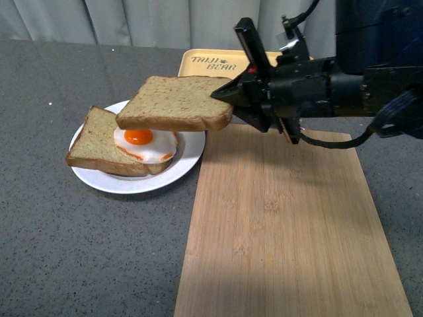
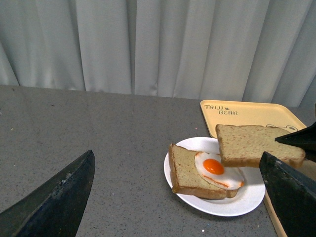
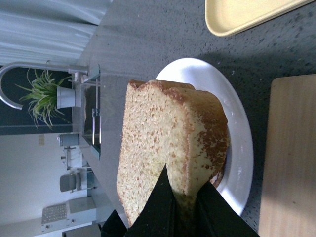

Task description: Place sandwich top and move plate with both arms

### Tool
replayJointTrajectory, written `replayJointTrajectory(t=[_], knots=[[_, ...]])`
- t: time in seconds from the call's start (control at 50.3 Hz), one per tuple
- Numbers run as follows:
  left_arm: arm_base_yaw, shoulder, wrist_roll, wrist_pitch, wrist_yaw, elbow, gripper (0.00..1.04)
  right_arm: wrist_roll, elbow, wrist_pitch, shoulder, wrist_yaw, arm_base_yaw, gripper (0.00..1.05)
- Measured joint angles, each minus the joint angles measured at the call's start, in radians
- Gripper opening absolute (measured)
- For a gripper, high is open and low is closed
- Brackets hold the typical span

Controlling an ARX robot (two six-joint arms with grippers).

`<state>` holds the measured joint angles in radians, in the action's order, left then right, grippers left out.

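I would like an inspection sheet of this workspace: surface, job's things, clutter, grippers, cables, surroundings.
Surface: grey table, wooden board on it.
Job's things: sandwich top held in the air over the plate; plate carries an egg-topped slice.
Clutter: yellow tray behind the plate.
Grippers: right gripper shut on the sandwich top; left gripper open, empty.
Cables: black cable looping under the right arm.
Surroundings: pale curtain behind the table.

Grey speckled countertop [image 1: 79,251] w/ pale pleated curtain [image 2: 148,44] behind; potted plant [image 3: 44,96] nr tap [image 3: 54,68]
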<state>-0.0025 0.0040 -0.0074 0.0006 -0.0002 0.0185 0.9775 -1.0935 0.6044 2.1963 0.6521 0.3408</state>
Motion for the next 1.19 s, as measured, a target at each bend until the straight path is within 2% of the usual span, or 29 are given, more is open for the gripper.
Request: replayJointTrajectory(t=[0.377, 0.477, 0.695, 0.795, 0.914, 0.934, 0.954, 1.013, 1.093, 1.192], knots=[[0.0, 0.0, 0.0, 0.0, 0.0, 0.0, 0.98, 0.033, -0.183, -0.079, 0.143, -0.015, 0.074, 0.03], [0.0, 0.0, 0.0, 0.0, 0.0, 0.0, 0.98, 0.018, -0.209, -0.14, 0.153, -0.021, 0.081, 0.03], [0.0, 0.0, 0.0, 0.0, 0.0, 0.0, 0.98, -0.048, -0.15, -0.181, 0.119, -0.109, 0.077, 0.41], [0.0, 0.0, 0.0, 0.0, 0.0, 0.0, 0.98, -0.179, -0.064, -0.23, 0.031, -0.241, 0.067, 0.62], [0.0, 0.0, 0.0, 0.0, 0.0, 0.0, 0.98, -0.331, 0.041, -0.217, -0.09, -0.364, 0.042, 0.88], [0.0, 0.0, 0.0, 0.0, 0.0, 0.0, 0.98, -0.38, 0.061, -0.144, -0.089, -0.431, 0.046, 0.87], [0.0, -0.001, 0.0, 0.0, 0.0, 0.0, 0.98, -0.461, 0.106, 0.02, -0.083, -0.571, 0.048, 0.82], [0.0, -0.001, 0.0, 0.0, 0.002, 0.0, 0.98, -0.665, 0.244, 0.378, -0.078, -0.849, 0.043, 0.7], [0.0, 0.0, 0.0, 0.0, 0.0, 0.0, 0.98, -0.811, 0.389, 0.626, -0.114, -0.968, 0.017, 0.57], [0.0, -0.001, 0.0, 0.0, -0.002, 0.0, 0.98, -0.92, 0.544, 0.783, -0.253, -0.952, -0.04, 0.39]])
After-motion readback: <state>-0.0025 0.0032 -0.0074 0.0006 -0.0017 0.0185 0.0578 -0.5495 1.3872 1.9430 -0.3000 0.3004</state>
